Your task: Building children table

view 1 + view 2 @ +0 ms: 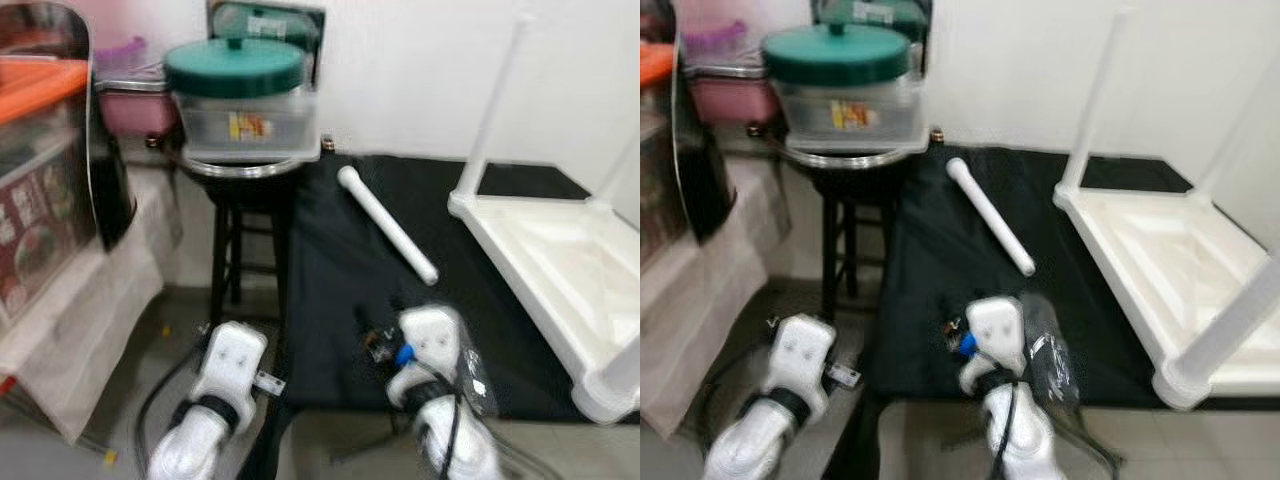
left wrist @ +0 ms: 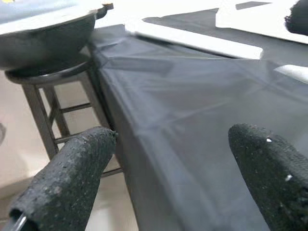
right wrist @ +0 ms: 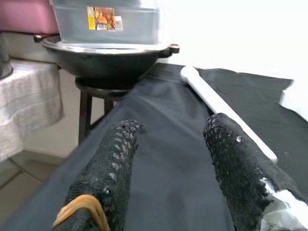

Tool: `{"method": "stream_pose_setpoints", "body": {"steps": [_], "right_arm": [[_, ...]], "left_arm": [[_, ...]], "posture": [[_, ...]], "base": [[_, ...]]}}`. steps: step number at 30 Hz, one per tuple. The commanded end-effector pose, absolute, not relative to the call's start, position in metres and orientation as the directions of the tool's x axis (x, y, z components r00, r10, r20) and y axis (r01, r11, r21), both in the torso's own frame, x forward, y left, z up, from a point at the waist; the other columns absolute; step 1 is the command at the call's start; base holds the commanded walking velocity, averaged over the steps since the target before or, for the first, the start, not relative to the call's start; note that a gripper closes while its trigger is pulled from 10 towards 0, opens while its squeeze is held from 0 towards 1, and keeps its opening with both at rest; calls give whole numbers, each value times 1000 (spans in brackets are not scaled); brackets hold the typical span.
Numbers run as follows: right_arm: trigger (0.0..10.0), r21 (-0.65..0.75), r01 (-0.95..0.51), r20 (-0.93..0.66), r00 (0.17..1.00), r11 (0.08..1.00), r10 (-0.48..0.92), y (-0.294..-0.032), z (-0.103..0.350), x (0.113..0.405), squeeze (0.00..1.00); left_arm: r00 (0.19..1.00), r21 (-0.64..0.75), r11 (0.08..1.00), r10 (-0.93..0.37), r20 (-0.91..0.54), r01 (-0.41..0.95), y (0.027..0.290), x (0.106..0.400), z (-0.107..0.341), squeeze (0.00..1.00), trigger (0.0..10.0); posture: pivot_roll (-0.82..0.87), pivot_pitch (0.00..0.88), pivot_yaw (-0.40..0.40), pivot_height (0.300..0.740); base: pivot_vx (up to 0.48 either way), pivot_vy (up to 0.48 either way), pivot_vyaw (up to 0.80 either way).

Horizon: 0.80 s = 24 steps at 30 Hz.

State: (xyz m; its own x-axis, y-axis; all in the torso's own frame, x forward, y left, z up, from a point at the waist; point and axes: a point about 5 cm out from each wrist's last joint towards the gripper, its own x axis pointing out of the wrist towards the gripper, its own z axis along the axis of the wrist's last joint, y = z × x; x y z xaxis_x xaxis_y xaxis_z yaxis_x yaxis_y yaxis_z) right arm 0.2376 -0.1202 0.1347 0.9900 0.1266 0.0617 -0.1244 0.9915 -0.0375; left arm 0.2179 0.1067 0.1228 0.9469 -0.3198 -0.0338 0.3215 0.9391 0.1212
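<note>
White table leg (image 3: 226, 110): likely light, stiff, smooth plastic tube lying just ahead of the right tool (image 3: 173, 159), fingers apart and empty; grip mid-shaft.

Loose white leg (image 1: 387, 223) beside upturned table (image 1: 560, 280)

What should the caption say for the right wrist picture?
Open right end effector above the black cloth, pointing toward a loose white table leg.
</note>
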Motion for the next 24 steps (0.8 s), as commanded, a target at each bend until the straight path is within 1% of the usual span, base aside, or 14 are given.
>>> {"method": "stream_pose_setpoints", "body": {"steps": [1, 5, 8, 10, 12, 13, 16, 17, 18, 19, 20, 22, 23, 24], "right_arm": [[10000, -21, -129, 76, 989, 991, 130, -116, 139, 242, 0], [10000, -43, -66, 129, 989, 997, 71, -126, 153, 260, 0], [10000, -70, 91, 129, 988, 993, -81, -147, 166, 288, 0], [10000, -61, 141, 122, 984, 988, -133, -155, 173, 300, 0], [10000, -61, 141, 122, 984, 988, -133, -155, 173, 300, 0], [10000, -44, 181, 126, 977, 983, -174, -164, 181, 312, 0], [10000, -44, 181, 126, 977, 983, -174, -164, 181, 312, 0], [10000, -17, 198, 126, 973, 980, -194, -170, 188, 322, 0], [10000, -76, 261, 90, 963, 962, -254, -188, 193, 342, 0], [10000, -76, 261, 90, 963, 962, -254, -188, 193, 342, 0], [10000, -120, 315, 65, 949, 942, -309, -204, 198, 357, 0], [10000, -120, 315, 65, 949, 942, -309, -204, 198, 357, 0], [10000, -156, 353, 24, 935, 922, -354, -218, 202, 370, 0], [10000, -156, 353, 24, 935, 922, -354, -218, 202, 370, 0]], "left_arm": [[955, 126, 947, -294, -44, 297, 114, 218, 122, 0, 10000], [955, 129, 947, -291, -46, 295, 114, 218, 122, 0, 10000], [955, 131, 946, -293, -48, 297, 114, 218, 122, 0, 10000], [955, 130, 946, -293, -49, 297, 114, 217, 122, 0, 10000], [955, 130, 946, -293, -49, 297, 114, 217, 122, 0, 10000], [955, 130, 947, -291, -49, 295, 114, 217, 122, 0, 10000], [955, 130, 947, -291, -49, 295, 114, 217, 122, 0, 10000], [956, 128, 947, -290, -49, 294, 114, 216, 122, 0, 10000], [955, 126, 947, -292, -51, 296, 114, 213, 124, 0, 10000], [955, 126, 947, -292, -51, 296, 114, 213, 124, 0, 10000], [955, 124, 947, -293, -52, 297, 113, 211, 125, 0, 10000], [955, 124, 947, -293, -52, 297, 113, 211, 125, 0, 10000], [955, 120, 947, -293, -55, 298, 113, 208, 128, 0, 10000], [955, 120, 947, -293, -55, 298, 113, 208, 128, 0, 10000]], "posture": [[94, 0, -79, 740], [98, 0, -81, 740], [100, 0, -83, 740], [100, 0, -83, 740], [100, 0, -83, 740], [102, 8, -85, 740], [102, 8, -85, 740], [103, 14, -85, 740], [114, 46, -90, 740], [114, 46, -90, 740], [115, 55, -92, 740], [115, 55, -92, 740], [116, 87, -93, 740], [116, 87, -93, 740]], "base": [[0, 0, 0], [0, 0, 0], [0, 0, 0], [0, 0, 0], [0, 0, 0], [0, 0, 0], [0, 0, 0], [0, 0, 0], [0, 0, 0], [0, 0, 0], [0, 0, 0], [0, 0, 0], [0, 0, 0], [0, 0, 0]]}}
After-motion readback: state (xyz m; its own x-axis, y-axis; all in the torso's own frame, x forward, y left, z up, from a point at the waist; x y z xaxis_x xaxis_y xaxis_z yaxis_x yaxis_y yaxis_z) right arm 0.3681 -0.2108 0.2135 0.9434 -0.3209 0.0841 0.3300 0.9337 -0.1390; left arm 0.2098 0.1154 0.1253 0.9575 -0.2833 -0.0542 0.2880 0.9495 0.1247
